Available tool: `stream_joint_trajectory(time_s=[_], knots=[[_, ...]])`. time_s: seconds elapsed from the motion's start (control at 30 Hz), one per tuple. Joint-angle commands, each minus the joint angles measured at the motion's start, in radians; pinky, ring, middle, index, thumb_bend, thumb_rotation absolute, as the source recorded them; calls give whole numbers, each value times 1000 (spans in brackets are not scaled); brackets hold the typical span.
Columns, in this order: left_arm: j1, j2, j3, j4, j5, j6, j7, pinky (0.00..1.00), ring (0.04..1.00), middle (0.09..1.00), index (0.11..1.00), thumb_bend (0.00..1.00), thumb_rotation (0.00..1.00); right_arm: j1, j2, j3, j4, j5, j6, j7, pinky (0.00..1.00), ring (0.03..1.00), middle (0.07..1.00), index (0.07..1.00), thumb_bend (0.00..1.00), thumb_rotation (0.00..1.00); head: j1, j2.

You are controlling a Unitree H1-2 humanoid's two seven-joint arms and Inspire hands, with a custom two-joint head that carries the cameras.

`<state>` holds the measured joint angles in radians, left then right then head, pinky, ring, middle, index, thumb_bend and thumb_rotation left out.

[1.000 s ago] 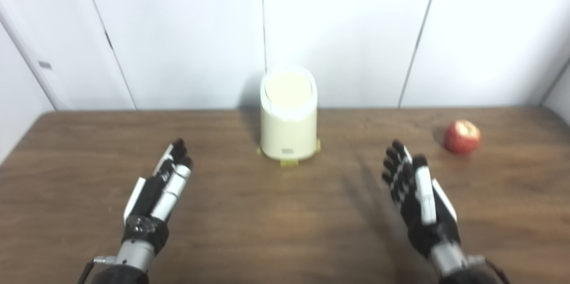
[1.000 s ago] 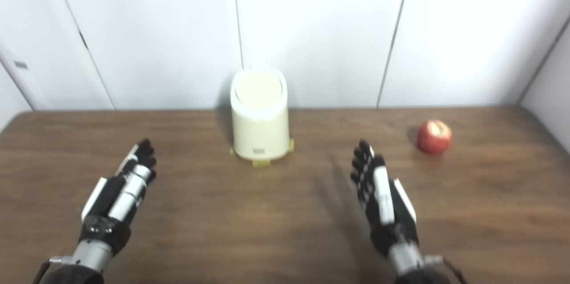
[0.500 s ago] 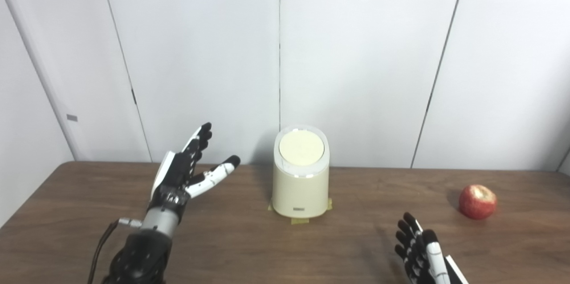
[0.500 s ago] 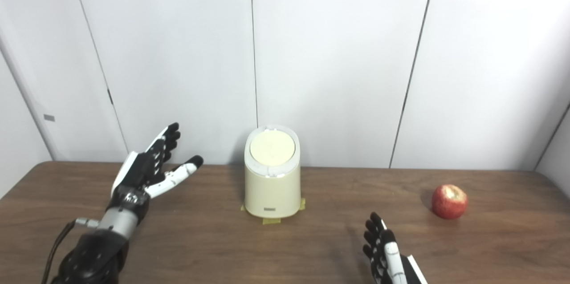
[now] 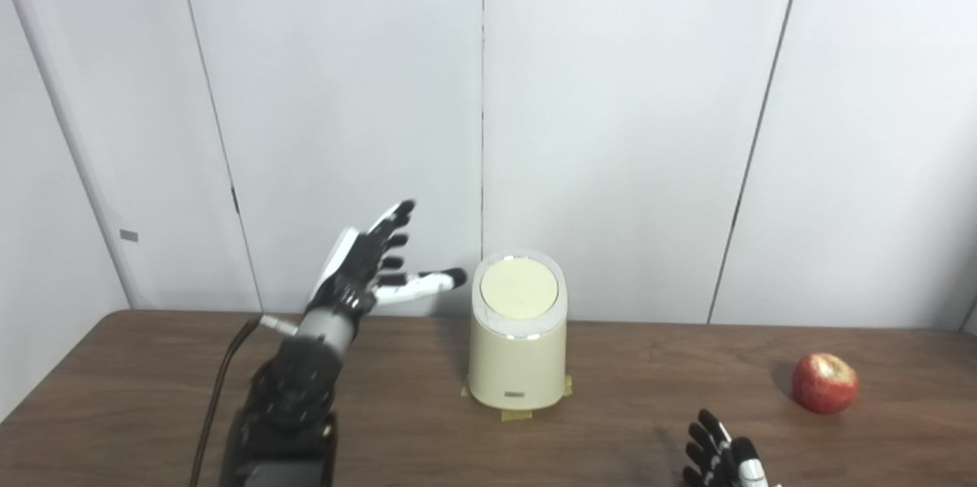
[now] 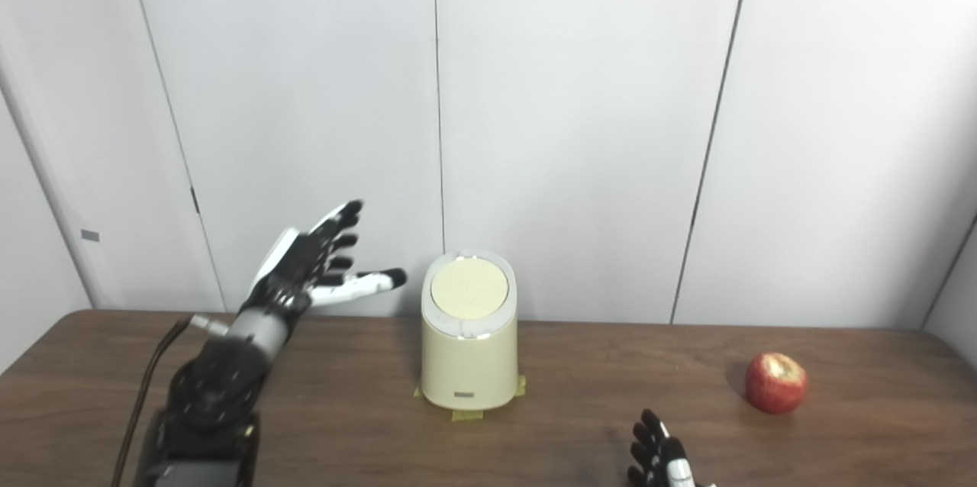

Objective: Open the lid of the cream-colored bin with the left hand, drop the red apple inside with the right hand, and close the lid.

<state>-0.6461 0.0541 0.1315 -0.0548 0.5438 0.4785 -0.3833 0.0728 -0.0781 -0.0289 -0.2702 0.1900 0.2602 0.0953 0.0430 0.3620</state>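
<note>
Lid (image 5: 519,288) sits closed on our smooth, rounded cream-colored bin (image 5: 518,353) at frame center, our left hand (image 5: 365,267) splayed empty just beside it, our right hand (image 6: 662,458) spread low, the red apple (image 6: 775,382) at right on open wood-grain table (image 5: 137,388).

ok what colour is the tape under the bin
Yellowish-green tape sticks out beneath the cream-colored bin, clearest in the left eye view.
</note>
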Motion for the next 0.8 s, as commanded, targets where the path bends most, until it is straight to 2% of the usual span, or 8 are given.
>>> stream_joint_trajectory(time_s=[0.0,0.2,0.3,0.47,0.6,0.67,0.77], knots=[[-77,-8,-1,32,45,-9,-18,830,925,965,963,846,163,-9,-7,-2,-40,10,-35,15,985,1000,996,1000,515,1000,1,2],[-159,-38,7,154,112,-9,-28,776,908,967,966,842,144,-1,-8,1,-55,5,-28,12,999,1000,1000,1000,516,1000,2,22],[-201,-53,20,218,114,-9,-29,815,916,965,968,828,130,2,-6,-1,-64,8,-19,10,1000,1000,1000,1000,517,1000,5,29],[-266,-56,-8,330,137,-9,8,851,932,961,954,831,97,3,-2,1,-74,2,-9,3,1000,1000,996,1000,523,1000,5,44],[-310,-44,-62,421,126,-9,70,871,945,955,946,840,25,3,4,4,-81,-1,-6,-1,995,1000,991,1000,520,1000,1,53],[-324,-33,-93,449,116,-10,93,899,961,951,948,833,26,4,6,6,-87,-10,-4,-6,981,999,986,1000,523,1000,0,56],[-342,-18,-140,483,105,-10,126,877,962,963,939,841,5,5,10,10,-94,-23,1,-14,955,988,975,1000,521,1000,-2,63]])
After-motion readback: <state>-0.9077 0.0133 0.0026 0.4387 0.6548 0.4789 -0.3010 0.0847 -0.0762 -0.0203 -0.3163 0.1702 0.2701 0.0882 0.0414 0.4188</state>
